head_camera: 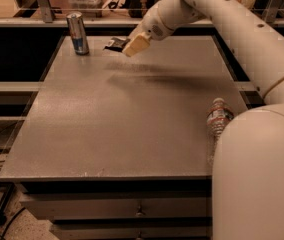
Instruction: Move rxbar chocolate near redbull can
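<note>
The redbull can [77, 33], silver and blue, stands upright at the far left of the grey table [122, 119]. My gripper [130, 46] is shut on the rxbar chocolate [115, 44], a small black glossy bar that sticks out to the left of the tan fingers [136, 44]. It holds the bar above the table's far middle, a short way to the right of the can. The white arm reaches in from the upper right.
A clear plastic water bottle [218, 119] with a red and white label lies on its side near the table's right edge, partly behind the robot's white body [259, 174]. A railing and shelf run behind the table. Drawers sit below the front edge.
</note>
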You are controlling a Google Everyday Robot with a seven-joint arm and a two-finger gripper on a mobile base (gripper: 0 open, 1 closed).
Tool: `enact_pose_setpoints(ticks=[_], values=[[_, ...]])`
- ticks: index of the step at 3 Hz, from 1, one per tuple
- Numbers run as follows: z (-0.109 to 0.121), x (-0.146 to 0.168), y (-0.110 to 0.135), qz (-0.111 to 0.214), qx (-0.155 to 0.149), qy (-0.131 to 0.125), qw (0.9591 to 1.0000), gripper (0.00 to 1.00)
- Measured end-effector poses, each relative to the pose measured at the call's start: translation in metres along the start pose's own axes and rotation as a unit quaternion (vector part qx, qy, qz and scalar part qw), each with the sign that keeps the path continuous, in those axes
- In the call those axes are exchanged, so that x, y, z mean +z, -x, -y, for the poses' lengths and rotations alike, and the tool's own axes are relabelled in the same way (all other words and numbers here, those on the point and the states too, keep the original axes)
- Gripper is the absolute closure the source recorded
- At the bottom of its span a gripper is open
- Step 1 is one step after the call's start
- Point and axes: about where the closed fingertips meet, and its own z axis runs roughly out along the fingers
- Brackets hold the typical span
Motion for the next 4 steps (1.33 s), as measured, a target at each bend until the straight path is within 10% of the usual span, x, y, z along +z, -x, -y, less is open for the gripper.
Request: enact_pose_setpoints(ticks=[2,4], values=[[-0.008,0.063,0.043,-0.001,-0.025,0.032,0.9992,0.89],[-0.007,0.113,0.054,-0.003,0.016,0.040,0.9991,0.48]])
